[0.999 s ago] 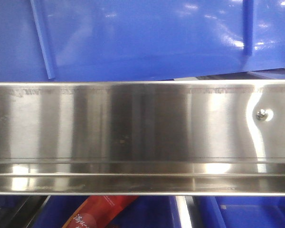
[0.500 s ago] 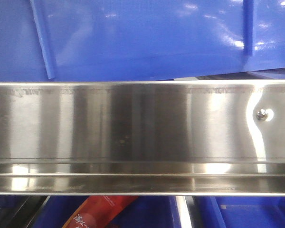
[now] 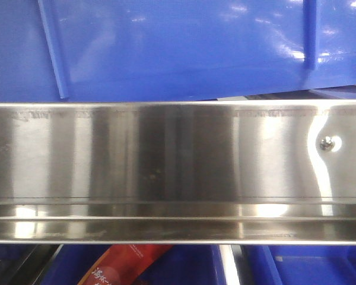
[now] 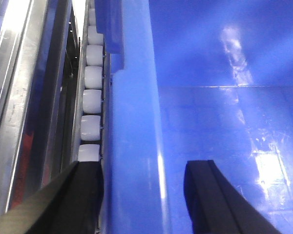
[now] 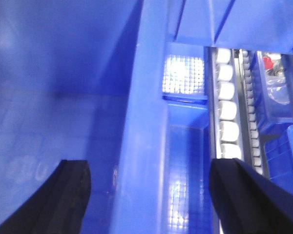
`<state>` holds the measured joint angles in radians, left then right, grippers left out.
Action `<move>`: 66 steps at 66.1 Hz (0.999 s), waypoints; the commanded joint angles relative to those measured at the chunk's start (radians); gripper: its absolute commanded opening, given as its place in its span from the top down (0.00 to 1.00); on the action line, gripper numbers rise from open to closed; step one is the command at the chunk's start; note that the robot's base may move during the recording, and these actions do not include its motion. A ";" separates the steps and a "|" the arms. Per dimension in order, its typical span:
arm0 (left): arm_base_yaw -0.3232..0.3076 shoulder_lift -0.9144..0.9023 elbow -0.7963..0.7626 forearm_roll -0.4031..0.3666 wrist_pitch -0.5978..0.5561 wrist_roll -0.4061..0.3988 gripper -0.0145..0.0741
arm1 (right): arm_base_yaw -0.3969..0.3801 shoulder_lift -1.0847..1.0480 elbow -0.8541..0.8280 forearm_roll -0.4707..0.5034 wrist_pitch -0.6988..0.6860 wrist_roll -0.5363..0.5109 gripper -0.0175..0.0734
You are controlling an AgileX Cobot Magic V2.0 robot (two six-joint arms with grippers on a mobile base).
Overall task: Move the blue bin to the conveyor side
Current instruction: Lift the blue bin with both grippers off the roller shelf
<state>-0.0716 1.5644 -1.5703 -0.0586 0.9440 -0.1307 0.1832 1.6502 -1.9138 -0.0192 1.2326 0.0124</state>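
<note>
The blue bin (image 3: 184, 47) fills the upper third of the front view, its glossy wall crossed by two thin ribs, and it is seen above and behind a stainless-steel rail (image 3: 166, 160) that spans the middle of the frame from edge to edge. In both wrist views one wall of the bin, with its thick rim, is seen running up through the centre of the frame.

The left gripper (image 4: 144, 168) is held over that rim, pointing along the wall. Its jaws are spread apart and straddle the wall. One black finger (image 4: 83, 195) at the lower left is set outside the bin, close against the wall; the other, at the lower right, is inside the bin and apart from the rim.

The right gripper (image 5: 149, 168) is posed likewise, astride the opposite wall, with its jaws parted widely. One finger (image 5: 71, 195) is seen inside the bin at the lower left and the other outside at the lower right. Neither touches the rim.

A column of white rollers (image 4: 92, 100) is seen just beside the bin's outer wall at the upper left of the left wrist view.

Smaller blue crates (image 5: 278, 141) are seen at the right edge of the right wrist view. A red packet (image 3: 126, 266) is visible below the rail at the lower centre of the front view, and a small screw (image 3: 327, 143) is set in the rail at the right.
</note>
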 commanded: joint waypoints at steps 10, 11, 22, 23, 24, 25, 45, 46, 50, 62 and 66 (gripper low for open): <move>-0.005 -0.002 -0.005 -0.002 -0.008 -0.006 0.51 | 0.001 0.030 -0.003 0.002 -0.012 0.000 0.38; -0.005 -0.002 -0.005 -0.002 -0.008 -0.006 0.51 | 0.001 0.032 -0.003 0.002 -0.012 0.000 0.38; -0.005 -0.002 -0.005 -0.002 -0.008 -0.006 0.51 | 0.001 0.036 -0.003 0.002 -0.012 0.000 0.38; -0.005 -0.002 -0.005 -0.002 -0.008 -0.006 0.51 | 0.001 0.036 -0.003 0.002 -0.012 0.000 0.38; -0.005 -0.002 -0.005 -0.002 -0.008 -0.006 0.51 | 0.001 0.036 -0.003 0.002 -0.012 0.000 0.38; -0.005 -0.002 -0.005 -0.002 -0.008 -0.006 0.51 | 0.001 0.036 -0.003 0.002 -0.012 0.000 0.38; -0.005 -0.002 -0.005 -0.002 -0.008 -0.006 0.51 | 0.001 0.036 -0.003 -0.013 -0.012 0.000 0.48; -0.005 -0.002 -0.005 -0.002 -0.008 -0.006 0.51 | 0.001 0.036 -0.003 -0.013 -0.012 0.000 0.49; -0.005 -0.002 -0.005 -0.002 -0.008 -0.006 0.51 | 0.001 0.036 -0.003 -0.013 -0.012 0.000 0.54; -0.005 -0.002 -0.005 -0.002 -0.008 -0.006 0.51 | 0.001 0.036 -0.003 -0.013 -0.012 -0.002 0.69; -0.005 -0.002 -0.005 -0.002 -0.008 -0.006 0.51 | 0.001 0.036 -0.003 -0.018 -0.012 -0.002 0.73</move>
<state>-0.0716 1.5644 -1.5703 -0.0586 0.9440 -0.1307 0.1856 1.6889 -1.9138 -0.0187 1.2226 0.0189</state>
